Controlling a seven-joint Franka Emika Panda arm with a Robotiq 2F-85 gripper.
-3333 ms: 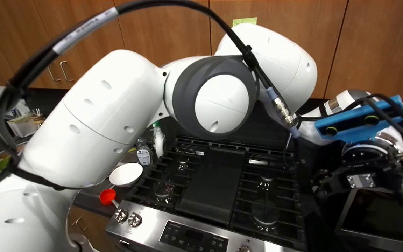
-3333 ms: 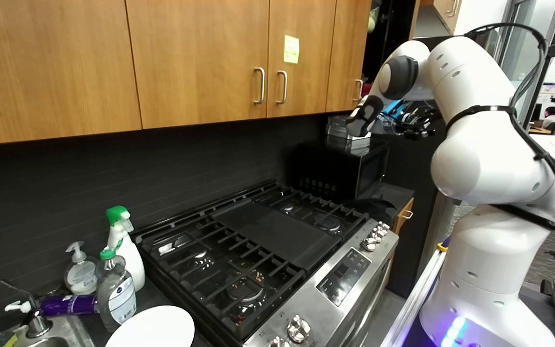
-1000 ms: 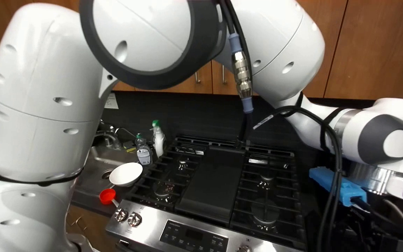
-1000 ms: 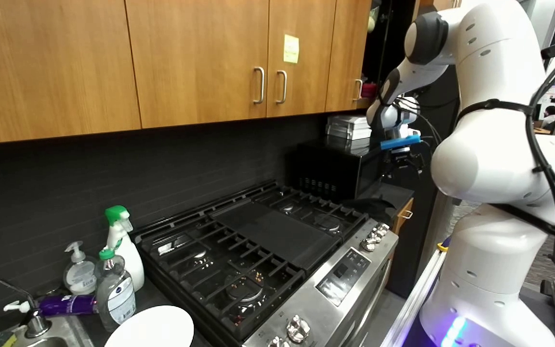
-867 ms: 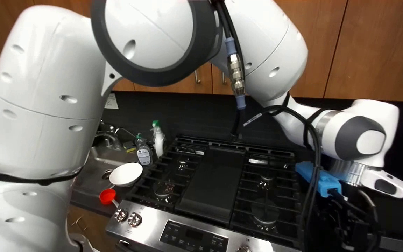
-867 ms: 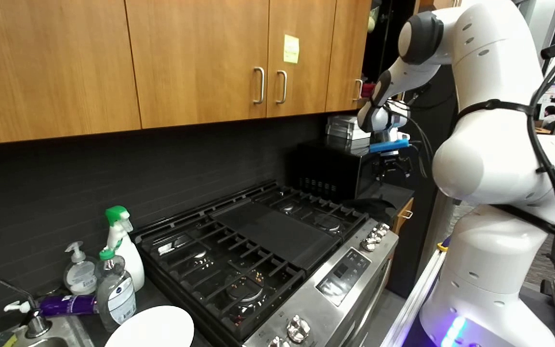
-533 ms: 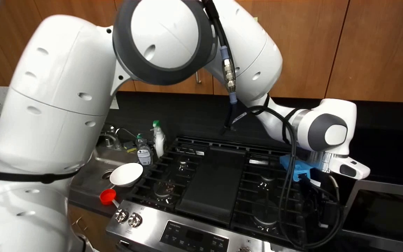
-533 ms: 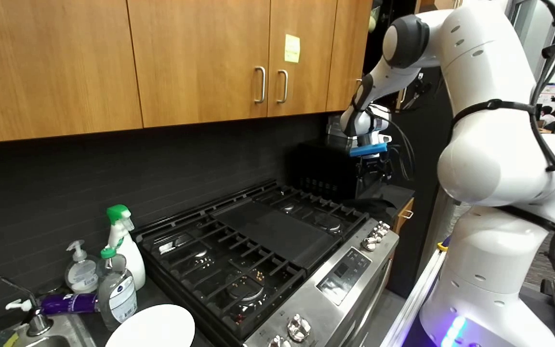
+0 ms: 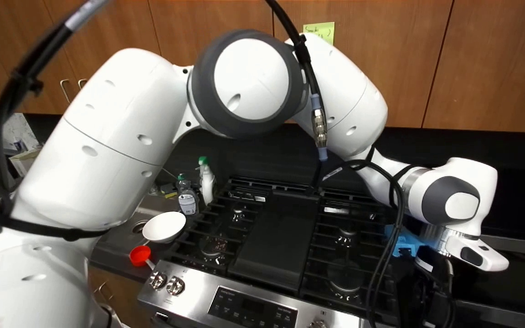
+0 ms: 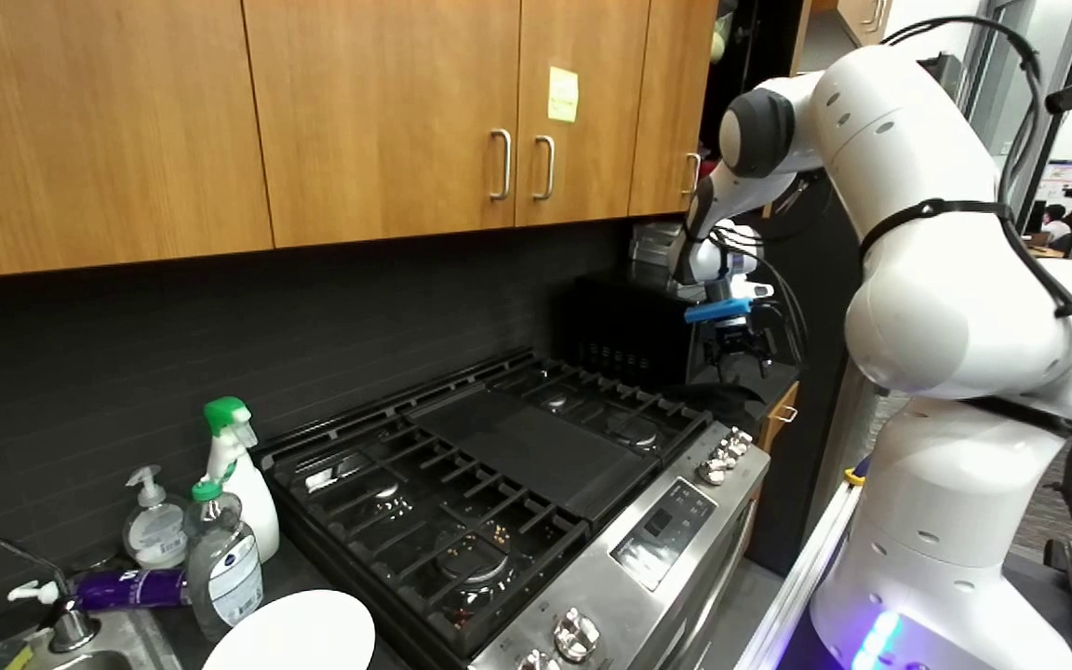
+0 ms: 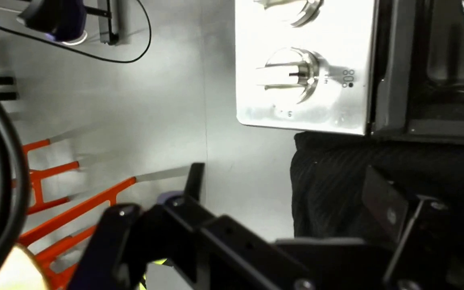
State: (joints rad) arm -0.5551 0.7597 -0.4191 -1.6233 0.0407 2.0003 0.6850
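Black cloth, ribbed and loosely spread, just past the right end of the stove. Lies on the dark counter, close against the stove's corner; reaches the counter's front edge, perhaps hangs over it, hard to tell. Close above, the gripper, pointed down with both fingers well apart and nothing between. In the wrist view, straddling an edge of the cloth: one finger over fabric, the other over grey floor. Looks to be off the cloth; cannot tell for certain from these angles. Could easily pinch only a fold, or close on air, if lowered so far off to one side. Might also shove the cloth off the front edge with a low sideways sweep.

A little farther, on the stove's front, a knob: liable to be bumped and turned by any drift toward the stove. Slack black cables too, off to one side, apt to snag on that knob or the stove's edge during a turn or lift. Behind the cloth, the dark microwave, near enough to the arm for a knock from too deep a reach. Farthest, at the stove's left end, a red measuring cup and a white bowl; well apart from the gripper, so at little risk.
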